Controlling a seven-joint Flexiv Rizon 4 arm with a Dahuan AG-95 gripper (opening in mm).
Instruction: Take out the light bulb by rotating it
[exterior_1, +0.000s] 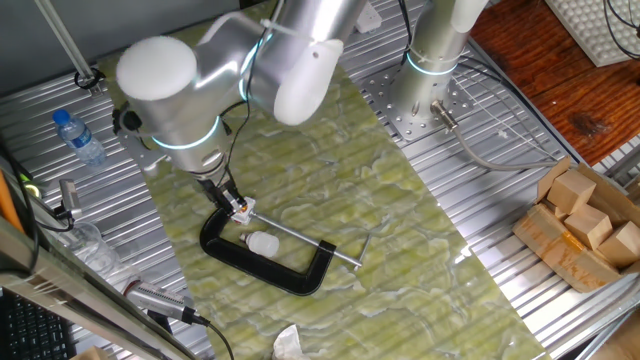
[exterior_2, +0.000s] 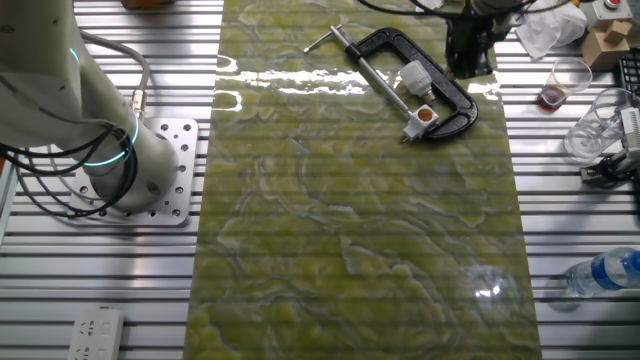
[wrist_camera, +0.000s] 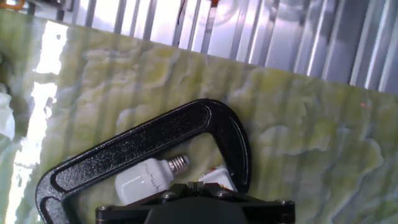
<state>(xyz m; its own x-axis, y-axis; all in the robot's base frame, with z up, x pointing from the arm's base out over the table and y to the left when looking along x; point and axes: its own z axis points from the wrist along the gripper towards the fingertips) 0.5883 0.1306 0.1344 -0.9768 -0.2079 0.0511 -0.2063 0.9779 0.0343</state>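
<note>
1. Landmark: black C-clamp (exterior_1: 262, 262) lying flat on the green marbled mat (exterior_1: 400, 230); seen also from the other fixed view (exterior_2: 455, 85) and the hand view (wrist_camera: 155, 140).
2. Light bulb (wrist_camera: 144, 179) lies on its side inside the clamp's C, on the mat, metal screw base showing bare and pointing toward the closed curve of the frame. Already out of its socket.
3. Same bulb from one fixed view (exterior_1: 263, 243): white blob in the C opening, betw. frame and screw rod.
4. Other fixed view, bulb (exterior_2: 414, 76) again inside the clamp, just beside the rod.
5. White socket fitting (exterior_2: 421, 118) w/ orange centre sits at the rod's end, near the clamp's jaw end, apart from the bulb.
6. Gripper (exterior_1: 234, 204) hangs right over that socket end of the clamp. Fingers too small to read here; hand view shows the dark gripper body at the bottom edge, the fingers closed together.
7. Nothing visibly held.
8. Off the mat, well away from the clamp: plastic water bottle (exterior_1: 78, 137) on the ribbed table (exterior_1: 520, 300); wooden blocks (exterior_1: 585, 215) on the far side.
</note>
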